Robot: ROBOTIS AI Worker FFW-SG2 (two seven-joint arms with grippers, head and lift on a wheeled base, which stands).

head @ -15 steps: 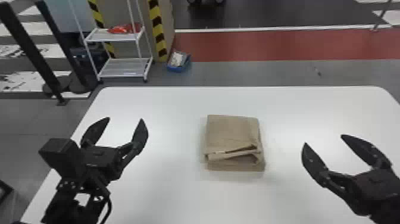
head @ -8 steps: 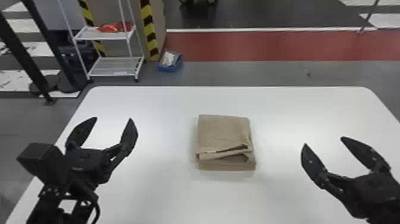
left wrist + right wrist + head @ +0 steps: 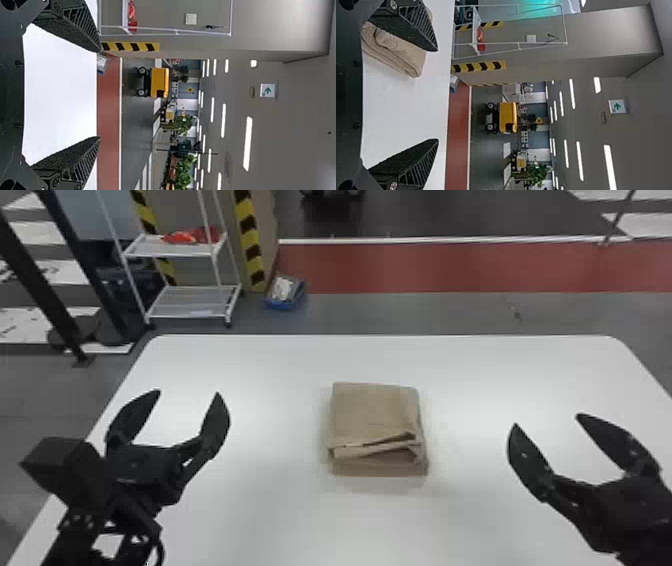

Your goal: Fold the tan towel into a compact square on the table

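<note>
Towel [image 3: 370, 410]: squarish fold amid the worktop [image 3: 475, 510], probably centred for easy reach
Left hand [image 3: 188, 392]: spread, empty, left of it
Right hand [image 3: 546, 420]: spread, empty, rightward, likely clear because folding looks finished

Soft matt tan cloth towel [image 3: 372, 415]

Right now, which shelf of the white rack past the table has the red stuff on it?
The upper shelf: the red item lies on it. The lower shelf, close to the floor, has nothing red on it.
</note>
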